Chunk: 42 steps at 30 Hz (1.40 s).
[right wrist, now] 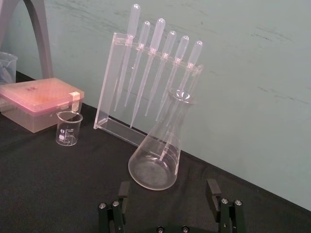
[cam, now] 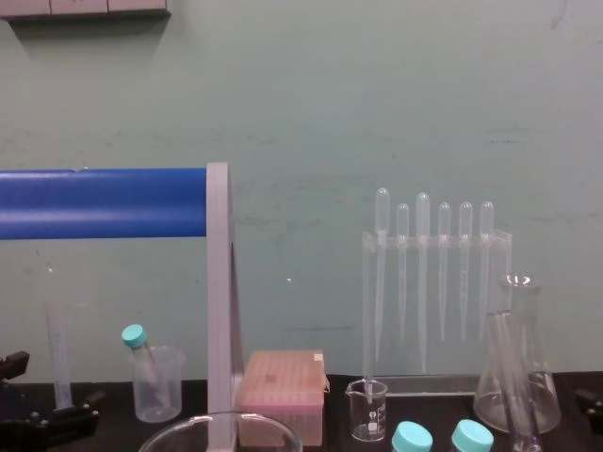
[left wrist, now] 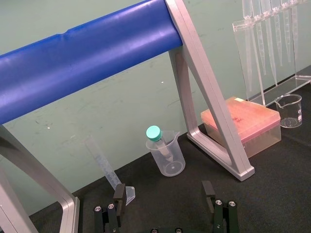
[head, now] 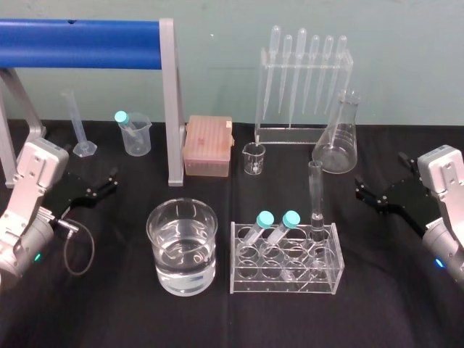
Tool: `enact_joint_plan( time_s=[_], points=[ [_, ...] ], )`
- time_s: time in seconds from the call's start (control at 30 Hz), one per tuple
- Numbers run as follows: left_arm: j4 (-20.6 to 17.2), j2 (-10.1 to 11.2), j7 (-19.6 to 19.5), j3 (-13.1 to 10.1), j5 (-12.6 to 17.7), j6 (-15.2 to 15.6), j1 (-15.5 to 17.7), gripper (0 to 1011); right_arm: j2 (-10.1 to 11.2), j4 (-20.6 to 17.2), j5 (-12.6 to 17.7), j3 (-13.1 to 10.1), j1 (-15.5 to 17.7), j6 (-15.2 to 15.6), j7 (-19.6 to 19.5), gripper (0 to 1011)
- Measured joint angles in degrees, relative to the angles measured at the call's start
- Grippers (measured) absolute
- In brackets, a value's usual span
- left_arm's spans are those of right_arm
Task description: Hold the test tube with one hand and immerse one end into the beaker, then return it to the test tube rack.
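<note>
The test tube [head: 316, 190] is a slim clear tube standing upright in the right rear slot of the clear test tube rack [head: 330, 279], at the table's front centre. Left of the rack stands the wide glass beaker [head: 182, 243], partly filled with clear liquid; its rim [cam: 221, 435] also shows in the chest view. My left gripper [head: 107, 183] hovers open at the table's left side, empty, as the left wrist view [left wrist: 164, 194] confirms. My right gripper [head: 367, 193] is open and empty at the right side, its fingers [right wrist: 212, 188] wide apart before the flask.
Two teal-capped tubes [head: 275, 221] lean in the rack. Behind it are a small beaker [head: 254, 158], a conical flask [head: 337, 138], a pipette stand [head: 303, 80] and a pink box [head: 208, 145]. A blue bar frame [head: 80, 33], a cloudy beaker [head: 135, 133] and a cylinder [head: 78, 123] stand back left.
</note>
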<state>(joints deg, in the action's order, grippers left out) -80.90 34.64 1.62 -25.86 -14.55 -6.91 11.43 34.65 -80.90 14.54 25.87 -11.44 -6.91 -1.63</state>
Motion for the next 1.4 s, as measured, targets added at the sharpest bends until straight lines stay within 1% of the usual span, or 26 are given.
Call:
enact_joint_plan(
  time_s=[1.4],
  points=[
    [0.0, 0.0, 0.0, 0.0, 0.0, 0.0, 0.0, 1000, 0.0, 0.0, 0.0, 0.0, 0.0, 0.0, 0.0, 1000]
  ],
)
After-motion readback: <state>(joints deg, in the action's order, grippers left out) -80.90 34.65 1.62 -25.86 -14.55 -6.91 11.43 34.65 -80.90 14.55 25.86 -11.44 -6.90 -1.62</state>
